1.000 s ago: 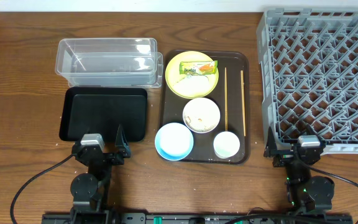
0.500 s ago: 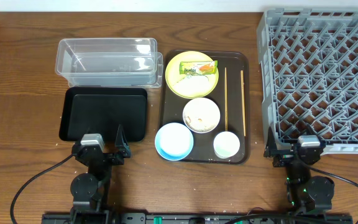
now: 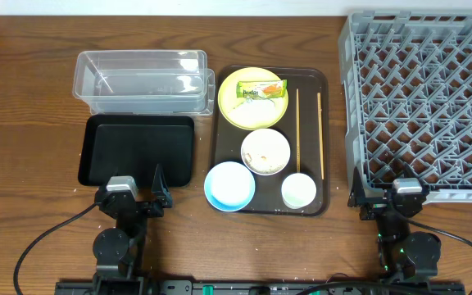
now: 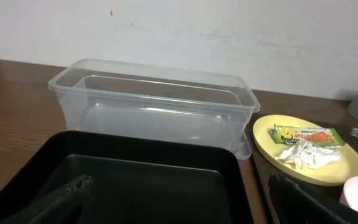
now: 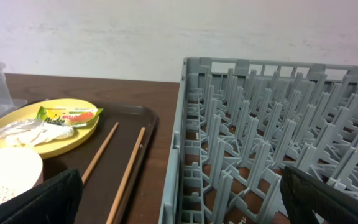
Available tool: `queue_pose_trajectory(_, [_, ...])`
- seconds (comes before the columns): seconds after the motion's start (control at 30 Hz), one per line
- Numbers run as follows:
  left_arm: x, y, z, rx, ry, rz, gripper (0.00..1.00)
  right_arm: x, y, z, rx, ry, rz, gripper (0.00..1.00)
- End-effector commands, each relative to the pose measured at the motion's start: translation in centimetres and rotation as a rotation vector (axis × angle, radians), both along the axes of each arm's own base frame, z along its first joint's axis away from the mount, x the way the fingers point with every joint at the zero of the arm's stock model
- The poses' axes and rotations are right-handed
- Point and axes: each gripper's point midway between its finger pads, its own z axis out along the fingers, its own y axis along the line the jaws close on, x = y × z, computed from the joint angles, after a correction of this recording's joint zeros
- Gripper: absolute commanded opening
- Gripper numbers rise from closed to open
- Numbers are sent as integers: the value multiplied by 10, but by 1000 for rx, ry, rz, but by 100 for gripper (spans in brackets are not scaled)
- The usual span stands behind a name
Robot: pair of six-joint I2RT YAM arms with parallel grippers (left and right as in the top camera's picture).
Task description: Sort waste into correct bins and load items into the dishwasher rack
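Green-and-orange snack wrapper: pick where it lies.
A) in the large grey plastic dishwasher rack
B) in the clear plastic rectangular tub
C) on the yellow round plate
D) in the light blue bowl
C: the green-and-orange snack wrapper lies on the yellow round plate, which sits at the far end of the dark brown serving tray.

I'm looking at two black arms at the table's near edge. The left gripper (image 3: 131,190) and right gripper (image 3: 388,195) are each wearing a small grey cap (image 3: 121,183) on the wrist block. Thin black cables (image 3: 43,238) are looping out from both bases, and a green light (image 3: 400,239) is glowing on the right arm. In the wrist views, matte black fingers (image 4: 61,199) are filling the lower corners.
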Motion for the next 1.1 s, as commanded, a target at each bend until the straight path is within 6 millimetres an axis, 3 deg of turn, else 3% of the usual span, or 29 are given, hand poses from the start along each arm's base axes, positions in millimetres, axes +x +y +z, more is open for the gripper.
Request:
queue_pose_trajectory(0.0, [-1, 3, -16, 5, 51, 16, 91, 0, 3, -1, 14, 2, 14, 99])
queue_pose_trajectory(0.77, [-1, 1, -10, 3, 34, 5, 91, 0, 5, 5, 15, -21, 23, 99])
queue_pose_trajectory(0.9, [-3, 1, 8, 2, -3, 6, 91, 0, 8, 21, 18, -87, 42, 99])
queue_pose_trajectory(1.07, [-6, 1, 34, 0, -55, 5, 91, -4, 7, 60, 22, -243, 41, 99])
